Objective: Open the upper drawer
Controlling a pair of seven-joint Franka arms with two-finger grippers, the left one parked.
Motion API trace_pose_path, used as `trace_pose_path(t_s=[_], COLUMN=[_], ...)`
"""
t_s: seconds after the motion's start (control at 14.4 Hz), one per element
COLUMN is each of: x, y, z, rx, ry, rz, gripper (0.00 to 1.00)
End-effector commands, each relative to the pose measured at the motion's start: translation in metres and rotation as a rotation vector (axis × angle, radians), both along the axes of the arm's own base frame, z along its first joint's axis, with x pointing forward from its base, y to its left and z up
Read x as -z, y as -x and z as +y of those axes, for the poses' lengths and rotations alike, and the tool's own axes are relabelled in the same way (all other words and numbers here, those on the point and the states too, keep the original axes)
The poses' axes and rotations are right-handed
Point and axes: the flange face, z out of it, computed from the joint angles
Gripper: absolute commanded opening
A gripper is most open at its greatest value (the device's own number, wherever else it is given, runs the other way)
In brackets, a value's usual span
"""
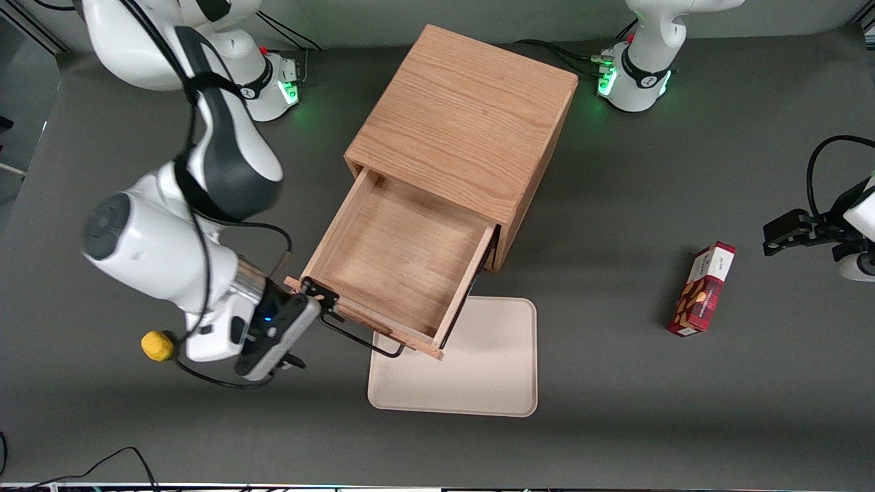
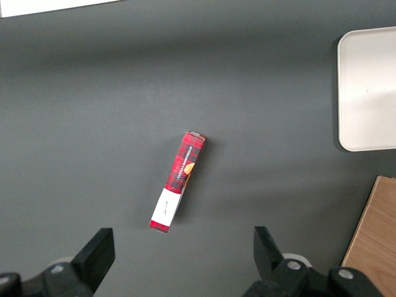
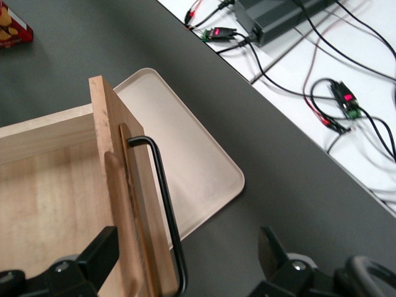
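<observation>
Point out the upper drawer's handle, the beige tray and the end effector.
upper drawer handle (image 3: 164, 192): right wrist view, on the black wire's long bar.
beige tray (image 1: 492, 369): front view, on its bare floor.
end effector (image 1: 316, 295): front view, between the fingertips at the drawer front's corner, fingers apart.

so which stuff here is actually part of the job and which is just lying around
Part of the job:
- upper drawer, pulled well out of the cabinet
- its black wire handle
- pincer open, at the handle's end nearest the working arm

Lying about:
- beige tray, under the drawer's front
- red snack box, toward the parked arm's end
</observation>
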Motion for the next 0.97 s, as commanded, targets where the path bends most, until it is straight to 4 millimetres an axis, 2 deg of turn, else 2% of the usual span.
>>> trace_pose_path(t_s=[0.0, 0.14, 0.42, 0.56, 0.7, 0.83, 0.9], x=[-0.034, -0.043, -0.063, -0.058, -0.051, -0.045, -0.044], y=[0.029, 0.048, 0.094, 0.106, 0.114, 0.119, 0.124], z=[-0.041, -0.081, -0.136, -0.167, -0.213, -0.242, -0.251], rx=[0.155, 0.309, 0.622, 0.737, 0.827, 0.918, 0.964], ry=[-0.039, -0.010, 0.107, 0.105, 0.129, 0.144, 0.154], rz=[0.081, 0.124, 0.141, 0.180, 0.264, 0.338, 0.383], gripper=[1.00, 1.00, 1.00, 1.00, 1.00, 1.00, 1.00])
